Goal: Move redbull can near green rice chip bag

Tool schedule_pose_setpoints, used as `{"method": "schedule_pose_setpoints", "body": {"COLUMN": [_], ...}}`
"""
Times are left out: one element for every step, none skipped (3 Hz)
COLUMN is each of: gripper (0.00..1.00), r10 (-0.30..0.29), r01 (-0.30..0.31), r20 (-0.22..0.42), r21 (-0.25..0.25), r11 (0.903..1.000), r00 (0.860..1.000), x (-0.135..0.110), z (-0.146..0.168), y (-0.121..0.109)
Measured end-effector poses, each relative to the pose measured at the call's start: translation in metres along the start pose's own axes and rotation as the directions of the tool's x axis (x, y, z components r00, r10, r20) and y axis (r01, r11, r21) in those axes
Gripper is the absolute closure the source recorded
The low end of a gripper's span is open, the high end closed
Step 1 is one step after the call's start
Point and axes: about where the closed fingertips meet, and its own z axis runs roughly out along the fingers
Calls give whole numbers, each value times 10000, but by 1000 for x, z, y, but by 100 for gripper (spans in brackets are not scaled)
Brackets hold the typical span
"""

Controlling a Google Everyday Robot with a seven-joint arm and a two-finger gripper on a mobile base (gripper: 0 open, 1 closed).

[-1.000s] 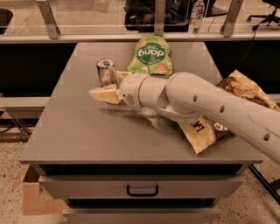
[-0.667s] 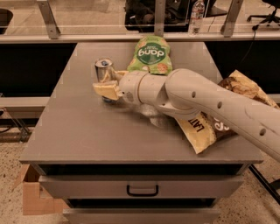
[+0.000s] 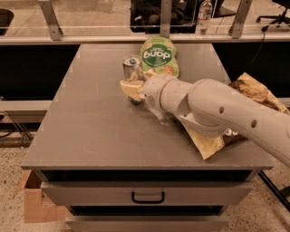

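The redbull can (image 3: 132,68) stands upright at the back middle of the grey table (image 3: 90,127), its shiny top showing. It is right beside the left edge of the green rice chip bag (image 3: 159,56), which lies flat with its "dang" logo facing up. My gripper (image 3: 131,89) is at the right side of the can, and its cream fingers (image 3: 128,90) are closed around the can's lower part, which they hide. My thick white arm reaches in from the right.
A larger brown-and-cream chip bag (image 3: 254,91) lies at the table's right edge, partly under my arm. A railing with posts and a water bottle (image 3: 205,13) are behind the table. A cardboard box (image 3: 31,199) sits on the floor at the lower left.
My gripper has closed on the can and carried it right, from the left of the table to right beside the green bag. The arm has swung right with it.
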Motion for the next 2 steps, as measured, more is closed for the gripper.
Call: {"method": "schedule_pose_setpoints", "body": {"gripper": [100,100], "r10": [200,221], "r01": [-186,-187], "r20": [-62,-95], "r21": [1771,2682], "r11": [9840,9632], "r00": [9998,9997], "x": [7,13], "z": [-25,-33], "y": [-36,-63]}}
